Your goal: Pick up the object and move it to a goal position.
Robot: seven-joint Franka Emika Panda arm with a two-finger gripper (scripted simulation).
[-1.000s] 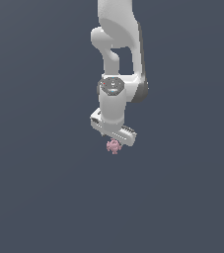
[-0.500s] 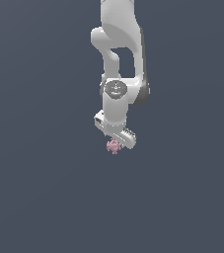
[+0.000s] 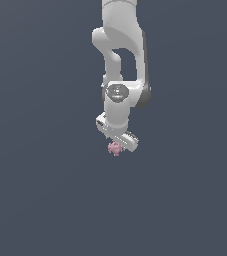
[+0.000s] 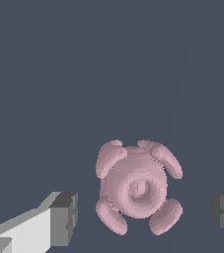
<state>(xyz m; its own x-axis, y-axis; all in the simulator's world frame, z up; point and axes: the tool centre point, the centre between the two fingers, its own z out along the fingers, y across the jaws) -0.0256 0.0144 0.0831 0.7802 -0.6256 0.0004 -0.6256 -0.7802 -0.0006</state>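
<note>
While our white two-fingered gripper [image 4: 143, 215] stands wide open and holds nothing, the small pink knobby lump with four rounded lobes [image 4: 137, 187] lies between the jaws, clear of both grey pads [image 4: 64, 217]. We judge the grasp comes next: centre on the rounded body, close evenly so no lobe rolls it aside, then lift.

A plain dark grey-blue surface [image 3: 45, 200] carries only the small pink knobby object [image 3: 115, 148].
</note>
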